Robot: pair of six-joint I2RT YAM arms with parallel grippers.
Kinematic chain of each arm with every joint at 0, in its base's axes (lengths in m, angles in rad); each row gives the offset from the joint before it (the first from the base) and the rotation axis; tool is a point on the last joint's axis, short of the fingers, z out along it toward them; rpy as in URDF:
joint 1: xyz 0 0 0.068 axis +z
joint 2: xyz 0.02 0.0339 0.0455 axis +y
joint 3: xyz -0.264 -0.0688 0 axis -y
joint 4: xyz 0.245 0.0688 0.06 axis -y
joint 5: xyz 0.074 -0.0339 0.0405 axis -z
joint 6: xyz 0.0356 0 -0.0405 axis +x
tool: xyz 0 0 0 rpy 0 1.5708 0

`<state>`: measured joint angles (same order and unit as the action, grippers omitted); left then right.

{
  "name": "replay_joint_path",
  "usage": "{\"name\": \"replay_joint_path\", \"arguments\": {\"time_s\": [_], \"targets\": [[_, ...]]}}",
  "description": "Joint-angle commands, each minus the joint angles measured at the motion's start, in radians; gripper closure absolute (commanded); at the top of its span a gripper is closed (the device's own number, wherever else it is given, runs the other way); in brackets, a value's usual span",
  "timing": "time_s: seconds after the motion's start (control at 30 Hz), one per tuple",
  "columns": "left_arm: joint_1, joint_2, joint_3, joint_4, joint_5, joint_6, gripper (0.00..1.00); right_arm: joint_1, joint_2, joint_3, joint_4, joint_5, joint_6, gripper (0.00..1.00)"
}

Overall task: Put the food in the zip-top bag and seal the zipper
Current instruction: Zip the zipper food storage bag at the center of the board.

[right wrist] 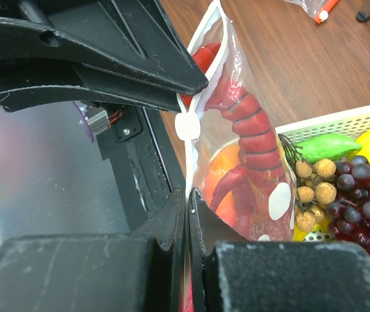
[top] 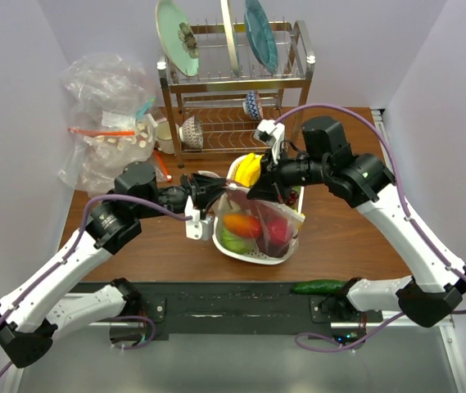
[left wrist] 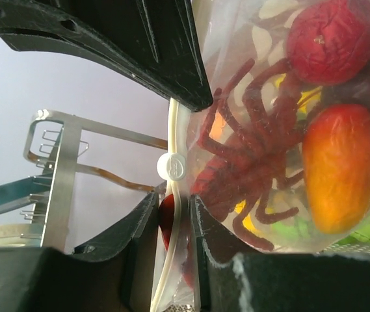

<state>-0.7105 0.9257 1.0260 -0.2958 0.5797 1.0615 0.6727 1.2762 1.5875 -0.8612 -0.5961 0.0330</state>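
The zip-top bag (top: pixel 267 228), clear with white dots, hangs upright over the white tray (top: pixel 257 259), held between both grippers. Inside it the food shows: a red lobster (left wrist: pixel 250 143), a dark red apple (left wrist: pixel 331 39) and an orange-red piece (left wrist: pixel 341 169). My left gripper (top: pixel 208 196) grips the bag's left mouth corner. Its fingers press in on either side of the zipper (left wrist: pixel 165 260), with a small red fruit behind the film. My right gripper (right wrist: pixel 188 195) is shut tight on the mouth edge lower down; the lobster (right wrist: pixel 250 123) lies just beside it.
The tray still holds yellow bananas (top: pixel 249 168), dark grapes (right wrist: pixel 360 188) and green pieces. A metal dish rack (top: pixel 233 90) with plates stands behind. A bulky clear bag (top: pixel 106 115) lies at the back left. A green vegetable (top: pixel 318 286) rests near the right arm's base.
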Motion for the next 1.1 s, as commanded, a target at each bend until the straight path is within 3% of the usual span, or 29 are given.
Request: {"name": "replay_joint_path", "arguments": {"time_s": [0.0, 0.23, 0.37, 0.6, 0.7, 0.8, 1.07], "targets": [[-0.010, 0.038, 0.075, -0.071, 0.022, -0.009, 0.97, -0.009, -0.003, 0.040, 0.088, -0.070, 0.039, 1.00], [-0.012, 0.157, 0.210, -0.209, 0.147, -0.090, 1.00, -0.025, 0.002, 0.040, 0.139, -0.061, 0.034, 1.00], [-0.010, 0.268, 0.356, -0.368, 0.221, -0.156, 1.00, -0.031, 0.003, 0.054, 0.171, -0.005, 0.039, 1.00], [-0.010, 0.306, 0.351, -0.355, 0.229, -0.348, 1.00, -0.041, 0.006, 0.066, 0.197, 0.005, 0.056, 1.00], [-0.009, 0.385, 0.408, -0.431, 0.258, -0.429, 1.00, -0.045, -0.008, 0.062, 0.225, 0.018, 0.059, 1.00], [-0.009, 0.487, 0.506, -0.572, 0.305, -0.439, 1.00, -0.045, -0.021, 0.055, 0.254, 0.041, 0.047, 1.00], [0.002, 0.573, 0.542, -0.635, 0.364, -0.492, 1.00, -0.044, -0.038, 0.054, 0.332, 0.012, 0.048, 1.00]]}}
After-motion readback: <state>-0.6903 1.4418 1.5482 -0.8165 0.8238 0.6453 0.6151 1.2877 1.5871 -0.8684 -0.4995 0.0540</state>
